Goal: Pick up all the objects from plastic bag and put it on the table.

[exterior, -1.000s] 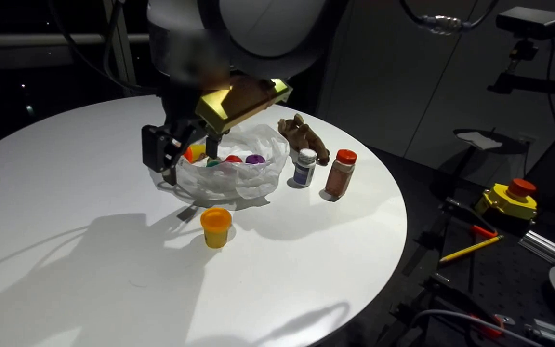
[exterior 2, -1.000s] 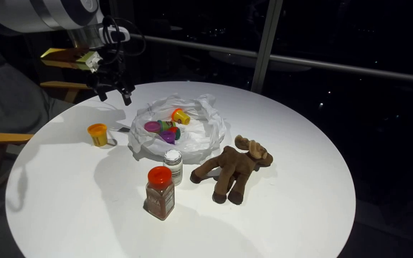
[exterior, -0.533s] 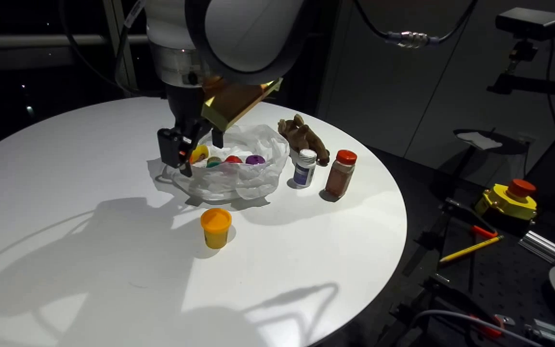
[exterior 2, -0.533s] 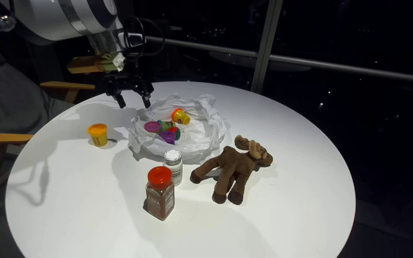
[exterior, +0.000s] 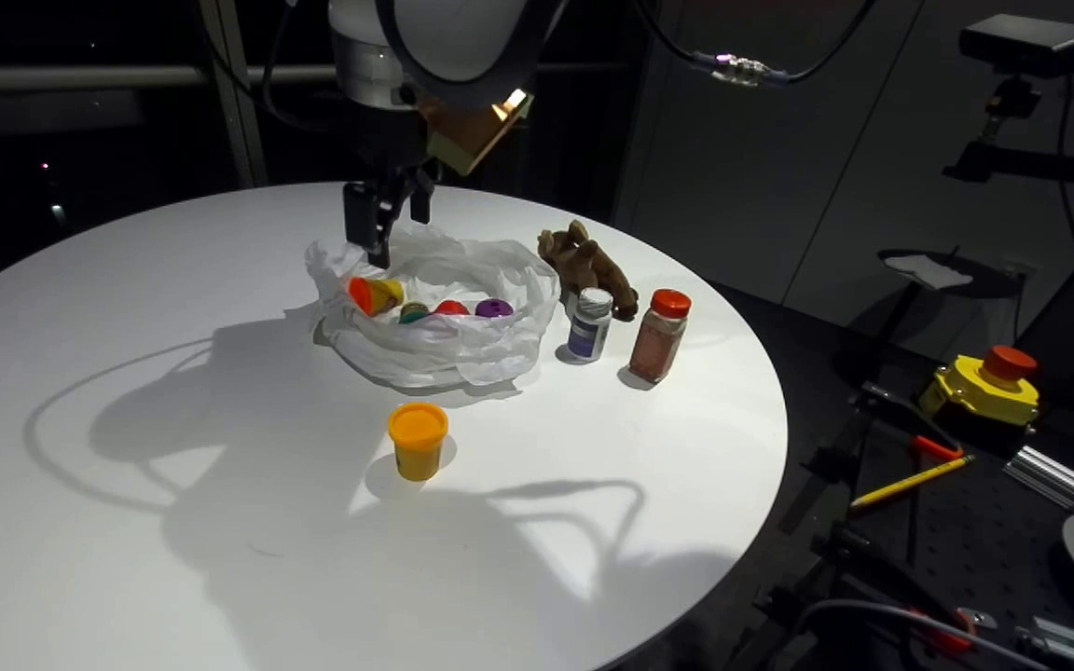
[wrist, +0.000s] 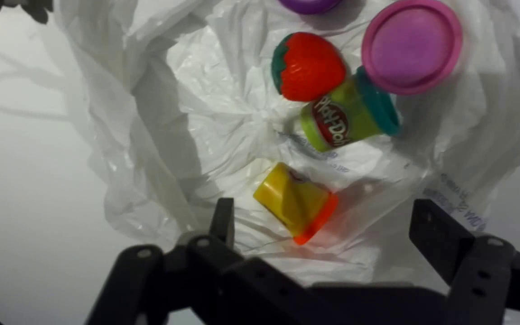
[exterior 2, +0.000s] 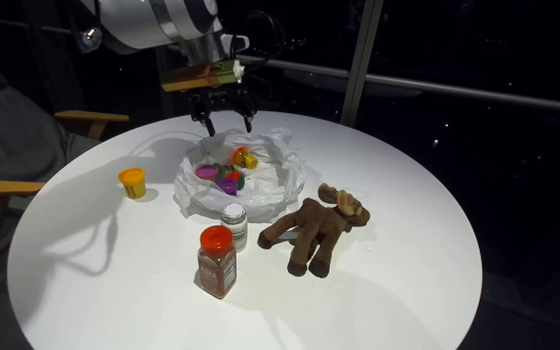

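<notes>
Nearest in an exterior view, you have one red-capped bottle (exterior 2: 218, 266) upright on the white table (exterior 2: 382, 301), with one white-capped bottle (exterior 2: 239, 228) standing just behind it. Near them lies one plush moose (exterior 2: 316, 221). Farther back comes one plastic bag (exterior 2: 260, 206), with one orange-lidded cup (exterior 2: 133, 184) standing apart from it, and you count five inside the bag: one purple piece (exterior 2: 227, 185), one strawberry (wrist: 312, 67), one pink-lidded tub (wrist: 411, 47), one teal-lidded tub (wrist: 352, 113) and one yellow tub (wrist: 292, 198). Above the bag hangs your gripper (exterior 2: 230, 129), its two fingers spread wide, the yellow tub showing between them in the wrist view.

The red-capped bottle shows reddish-brown contents, and the moose is brown with tan antlers. The bag is thin and crumpled, its translucent white walls rucked into a ring. Inside, the strawberry is red with a green crown; the pink-lidded tub sits lid up, while the teal-lidded tub and the yellow tub lie on their sides, the latter with an orange lid.

The wrist view lets you read Play-Doh on the teal-lidded tub, but its top edge crops the purple piece. In an exterior view, you see a red button (exterior: 1010, 362) on a yellow box (exterior: 983, 396) and a pencil (exterior: 913, 481) past the table; there the bag's wall hides the pink-lidded tub. A chair (exterior 2: 12, 129) shows in an exterior view.
</notes>
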Robot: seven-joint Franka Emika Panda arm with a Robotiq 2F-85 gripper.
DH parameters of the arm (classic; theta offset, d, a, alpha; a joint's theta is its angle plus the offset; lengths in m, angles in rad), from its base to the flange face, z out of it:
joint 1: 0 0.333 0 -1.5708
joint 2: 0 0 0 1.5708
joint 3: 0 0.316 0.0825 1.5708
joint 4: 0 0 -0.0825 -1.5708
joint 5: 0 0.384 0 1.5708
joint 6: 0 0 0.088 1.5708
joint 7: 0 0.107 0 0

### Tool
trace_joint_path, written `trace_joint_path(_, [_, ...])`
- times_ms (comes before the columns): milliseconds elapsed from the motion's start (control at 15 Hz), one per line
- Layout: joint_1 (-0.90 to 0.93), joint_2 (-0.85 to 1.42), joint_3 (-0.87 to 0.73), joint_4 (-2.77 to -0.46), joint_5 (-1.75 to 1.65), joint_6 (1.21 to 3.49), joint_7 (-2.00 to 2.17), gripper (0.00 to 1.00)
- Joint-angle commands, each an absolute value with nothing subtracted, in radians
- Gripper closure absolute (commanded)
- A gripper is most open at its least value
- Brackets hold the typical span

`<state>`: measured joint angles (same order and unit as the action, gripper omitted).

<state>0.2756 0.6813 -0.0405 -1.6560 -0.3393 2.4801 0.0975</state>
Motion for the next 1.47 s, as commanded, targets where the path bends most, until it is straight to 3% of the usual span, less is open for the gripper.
trace_joint_path(0, [0.169,0.702,0.045,-1.599,-0.267,2.428,-0.110,0.00])
trace_joint_path(533, [0.071,0.729,0.119,-1.599,-0.181,2.310,-0.334,0.00])
trace_joint_path(1400, [0.074,0.810,0.081,-1.573,-0.093,2.369,-0.136,0.00])
